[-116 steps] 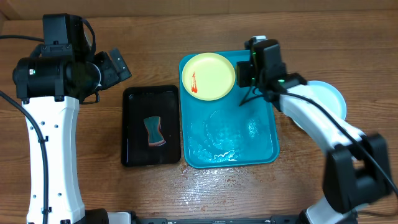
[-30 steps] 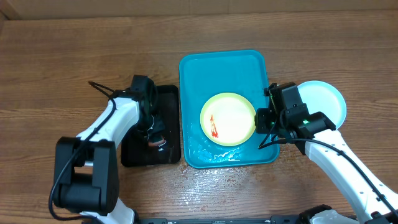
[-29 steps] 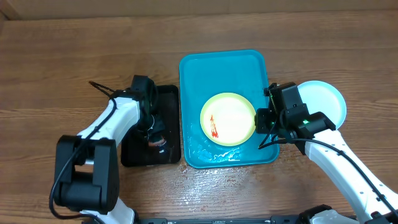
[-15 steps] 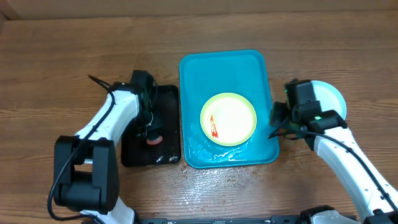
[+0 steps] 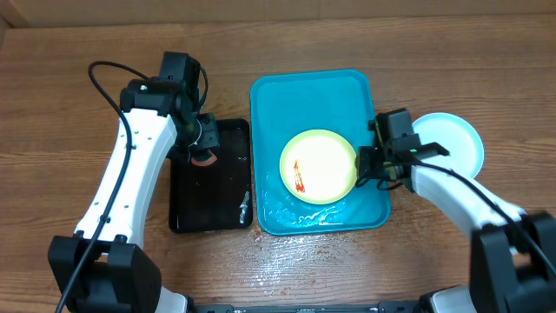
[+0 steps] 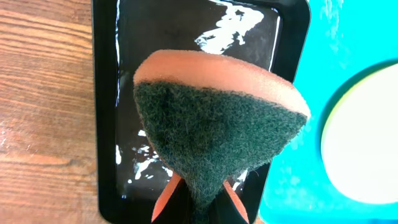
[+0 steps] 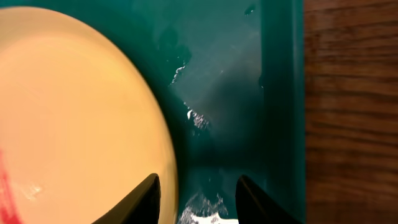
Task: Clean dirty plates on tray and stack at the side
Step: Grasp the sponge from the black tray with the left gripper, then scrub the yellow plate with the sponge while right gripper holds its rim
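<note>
Turquoise tray (image 5: 313, 87) holds one red-smeared yellow-green plate (image 5: 326, 165), black tray (image 5: 187, 213) lies just left, light blue plate (image 5: 456, 139) rests on the table (image 5: 434, 43) at right; right gripper (image 7: 199, 199) stands part-open at the smeared plate's rim, left gripper (image 6: 200, 202) pinches a sponge (image 6: 217, 124) over the black tray.

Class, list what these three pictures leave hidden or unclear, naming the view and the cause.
- Left wrist: fingers of the left gripper, hidden behind the sponge it holds.
- Overhead: left part of the light blue plate, covered by the right arm.
- Right wrist: red smear on the yellow-green plate, cut off by the left edge.
- Right wrist: whether the right gripper touches that plate's rim; depth unclear.
</note>
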`<state>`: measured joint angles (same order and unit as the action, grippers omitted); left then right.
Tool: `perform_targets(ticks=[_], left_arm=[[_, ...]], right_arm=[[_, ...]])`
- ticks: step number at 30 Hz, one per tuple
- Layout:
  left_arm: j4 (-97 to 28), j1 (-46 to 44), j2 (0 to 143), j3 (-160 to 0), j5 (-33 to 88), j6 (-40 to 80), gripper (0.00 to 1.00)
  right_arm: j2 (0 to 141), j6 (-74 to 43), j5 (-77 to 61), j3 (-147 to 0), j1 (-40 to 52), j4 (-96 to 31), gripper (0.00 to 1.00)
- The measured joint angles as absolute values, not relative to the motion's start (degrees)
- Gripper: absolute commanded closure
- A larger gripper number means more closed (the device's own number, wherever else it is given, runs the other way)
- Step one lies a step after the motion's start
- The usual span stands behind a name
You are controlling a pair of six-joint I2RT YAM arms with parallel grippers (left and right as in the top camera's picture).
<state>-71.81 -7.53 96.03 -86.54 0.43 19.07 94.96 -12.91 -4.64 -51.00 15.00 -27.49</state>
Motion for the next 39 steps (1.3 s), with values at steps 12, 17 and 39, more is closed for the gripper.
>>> perform_targets(ticks=[12,17,39], left_arm=[[-75.9,-7.5,96.0,-95.1,0.1,17.8,0.96],[-76.1,-7.5,96.0,-95.9,0.1,17.8,0.96],[-57.2,-30.9,113.9,-94.2,12.5,32.2,0.96]], right_arm=[[98.1,-10.2,-10.7,-51.0,15.1,-26.2,0.96],[98.1,-11.0,-11.4,-51.0,15.1,-27.1,0.96],[98.1,-12.0,-11.9,-51.0,15.1,-27.9,0.96]])
